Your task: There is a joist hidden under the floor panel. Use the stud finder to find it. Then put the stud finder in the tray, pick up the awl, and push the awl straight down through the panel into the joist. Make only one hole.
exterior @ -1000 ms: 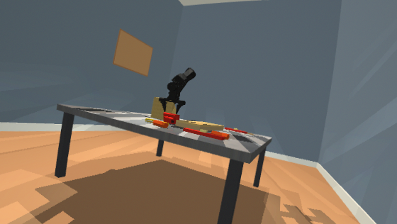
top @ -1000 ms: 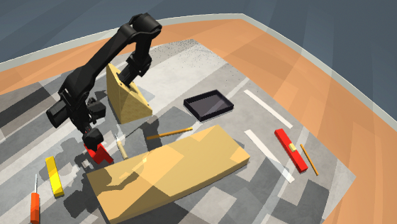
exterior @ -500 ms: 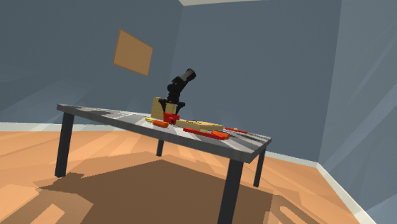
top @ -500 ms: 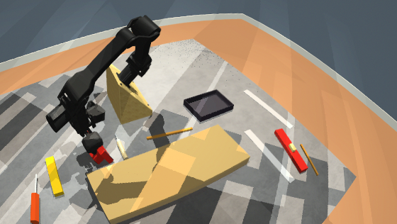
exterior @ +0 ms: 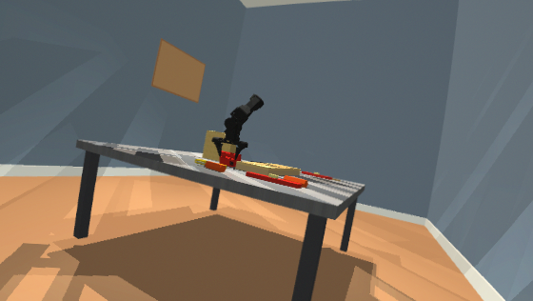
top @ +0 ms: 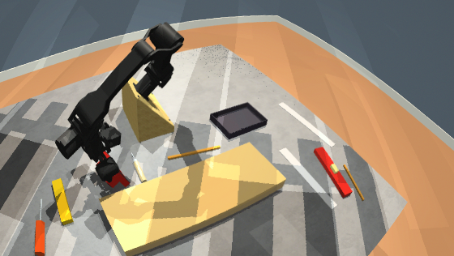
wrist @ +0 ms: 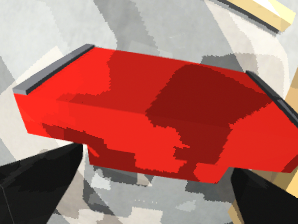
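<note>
The red stud finder (top: 120, 181) (exterior: 227, 158) (wrist: 153, 116) lies on the table just left of the tan floor panel (top: 194, 194) (exterior: 266, 167). My gripper (top: 108, 172) (wrist: 159, 162) is open and empty. It hangs close above the stud finder, with one black finger on either side of it in the wrist view. The awl (top: 139, 170), with a cream handle and a thin metal tip, lies on the table between the stud finder and the panel. The dark tray (top: 228, 109) stands empty beyond the panel.
A tan wedge block (top: 147, 117) stands behind the arm. A yellow bar (top: 62, 201) and an orange screwdriver (top: 39, 236) lie at the front left. A pencil (top: 194, 152), a red level (top: 332, 171), a second pencil (top: 353, 182) and white strips (top: 306, 123) lie to the right.
</note>
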